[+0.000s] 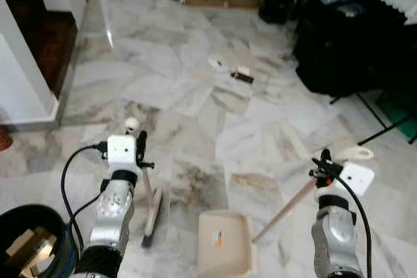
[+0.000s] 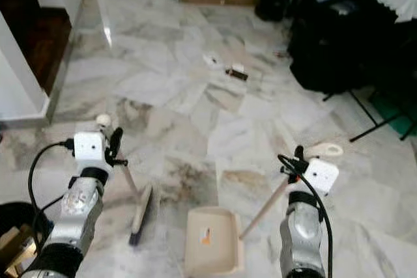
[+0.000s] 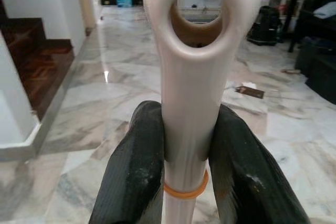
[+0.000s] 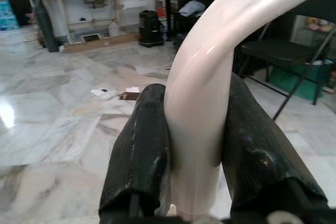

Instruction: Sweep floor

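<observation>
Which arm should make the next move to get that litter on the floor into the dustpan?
Probably the left. The left gripper holds the broom, the sweeping tool, while the right gripper holds the dustpan resting on the floor. The litter lies well ahead.

Glossy stone, smooth plastic

The marble floor (image 1: pixel 195 89) shines; the broom handle (image 3: pixel 202 77) and dustpan handle (image 4: pixel 210 66) look like glossy cream plastic.

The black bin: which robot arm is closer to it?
Left. The left pincer, holding the broom, is just beside the bin. The right pincer, holding the dustpan handle, is far across.
</observation>
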You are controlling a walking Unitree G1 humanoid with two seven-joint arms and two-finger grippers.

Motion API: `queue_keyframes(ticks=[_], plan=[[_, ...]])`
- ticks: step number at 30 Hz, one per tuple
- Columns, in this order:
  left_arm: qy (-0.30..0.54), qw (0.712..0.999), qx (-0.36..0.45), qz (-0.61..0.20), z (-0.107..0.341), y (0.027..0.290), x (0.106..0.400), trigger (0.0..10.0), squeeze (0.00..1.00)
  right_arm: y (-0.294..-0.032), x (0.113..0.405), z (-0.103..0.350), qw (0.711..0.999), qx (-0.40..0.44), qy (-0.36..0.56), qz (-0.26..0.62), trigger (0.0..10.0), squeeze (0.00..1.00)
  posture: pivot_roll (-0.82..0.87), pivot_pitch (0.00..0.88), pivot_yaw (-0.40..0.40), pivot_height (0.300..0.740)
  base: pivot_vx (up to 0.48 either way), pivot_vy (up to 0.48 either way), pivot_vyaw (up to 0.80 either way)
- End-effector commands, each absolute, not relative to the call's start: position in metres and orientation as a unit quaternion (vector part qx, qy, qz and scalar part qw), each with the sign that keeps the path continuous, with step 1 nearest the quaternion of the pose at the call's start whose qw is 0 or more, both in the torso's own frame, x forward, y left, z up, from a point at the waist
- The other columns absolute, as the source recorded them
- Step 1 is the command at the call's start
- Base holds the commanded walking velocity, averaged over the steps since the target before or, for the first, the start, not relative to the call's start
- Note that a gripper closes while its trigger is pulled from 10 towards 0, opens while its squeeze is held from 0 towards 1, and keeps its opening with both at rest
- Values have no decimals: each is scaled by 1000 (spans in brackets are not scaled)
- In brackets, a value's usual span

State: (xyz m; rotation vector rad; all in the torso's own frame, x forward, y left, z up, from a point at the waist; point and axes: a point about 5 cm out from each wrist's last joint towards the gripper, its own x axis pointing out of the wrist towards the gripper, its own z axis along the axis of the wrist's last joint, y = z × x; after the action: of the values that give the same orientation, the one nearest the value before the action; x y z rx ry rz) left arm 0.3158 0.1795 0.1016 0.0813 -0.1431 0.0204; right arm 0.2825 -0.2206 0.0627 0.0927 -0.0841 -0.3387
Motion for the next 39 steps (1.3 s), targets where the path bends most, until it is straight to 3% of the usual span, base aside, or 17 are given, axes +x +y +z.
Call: queue_keyframes(ticks=[1,15,39], plan=[[-90,995,42,-3,110,174,321,10000,0,-225,283,74,982,43,-72,-172,10000,0,149,61,-93,740,296,0,0],[-83,996,33,-18,105,164,323,10000,0,-228,285,76,981,41,-74,-177,10000,0,129,0,-92,740,303,0,0],[-93,995,35,-27,111,163,329,10000,0,-222,285,74,981,44,-73,-175,10000,0,135,8,-80,740,304,0,0]])
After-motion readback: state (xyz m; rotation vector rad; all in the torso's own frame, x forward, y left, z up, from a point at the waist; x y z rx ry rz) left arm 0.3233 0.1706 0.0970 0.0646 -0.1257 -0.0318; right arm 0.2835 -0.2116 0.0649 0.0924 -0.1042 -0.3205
